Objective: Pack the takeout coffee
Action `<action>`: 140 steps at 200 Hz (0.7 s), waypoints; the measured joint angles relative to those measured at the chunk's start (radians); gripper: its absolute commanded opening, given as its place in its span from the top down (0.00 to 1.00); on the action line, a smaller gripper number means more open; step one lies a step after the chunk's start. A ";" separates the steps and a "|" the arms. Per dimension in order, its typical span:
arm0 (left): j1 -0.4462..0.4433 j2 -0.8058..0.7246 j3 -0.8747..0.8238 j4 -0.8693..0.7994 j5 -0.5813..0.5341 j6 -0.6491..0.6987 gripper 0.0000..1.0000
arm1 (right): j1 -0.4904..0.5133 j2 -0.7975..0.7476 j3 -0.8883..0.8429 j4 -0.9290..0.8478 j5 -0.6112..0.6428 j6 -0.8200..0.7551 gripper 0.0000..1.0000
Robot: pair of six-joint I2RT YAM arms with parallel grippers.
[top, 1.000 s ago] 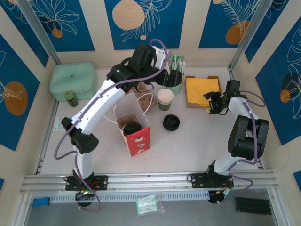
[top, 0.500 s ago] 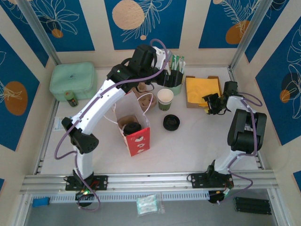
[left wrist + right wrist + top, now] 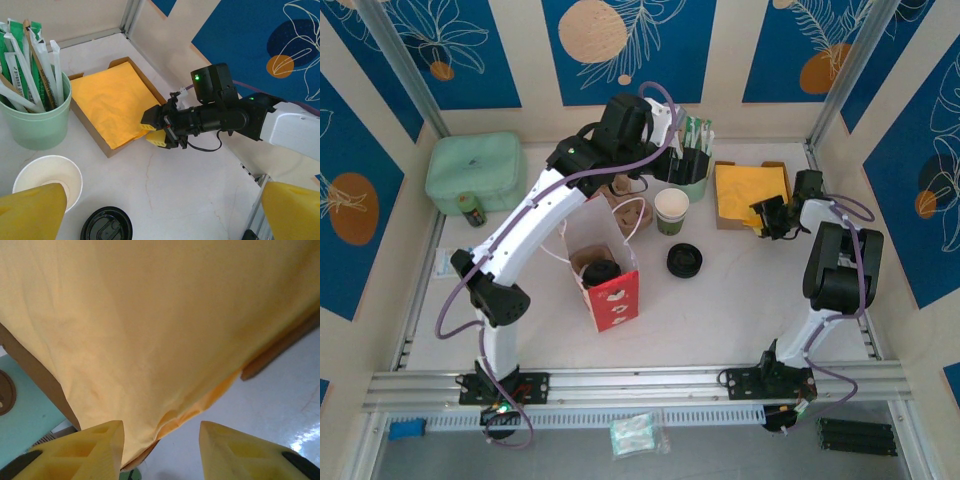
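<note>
Takeout coffee [image 3: 601,270], small paper cup under a round black plastic lid, stands inside the white paper bag with red front [image 3: 617,303], seated in a brown cardboard carrier [image 3: 582,260]. Bag upright on the white desk [image 3: 720,310], at 9 o'clock from the loose stack of black lids [image 3: 684,260]. Lidless white-rimmed paper cup [image 3: 672,208] at 12 o'clock from that stack, near the bag handles. Mint green cup of wrapped straws [image 3: 35,117] at 12 o'clock from the lidless cup. Shallow brown cardboard tray [image 3: 96,132] of yellow napkins [image 3: 752,188] at 3 o'clock from the straw cup. Left fingers [image 3: 31,212] spread wide, nothing between them, hanging above the lidless cup and lids. Right fingers [image 3: 82,450] at the tray's 5 o'clock side, partly apart, desk visible through the gap, loose corner of the top napkin drooping just above it, not clamped. Mint green lidded box [image 3: 475,172] at 10 o'clock on the desk, small green can [image 3: 472,210] just beside its near edge
</note>
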 measured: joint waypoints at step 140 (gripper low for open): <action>0.000 0.000 0.002 -0.013 0.000 0.000 0.01 | 0.013 0.061 0.052 0.027 -0.003 0.009 1.00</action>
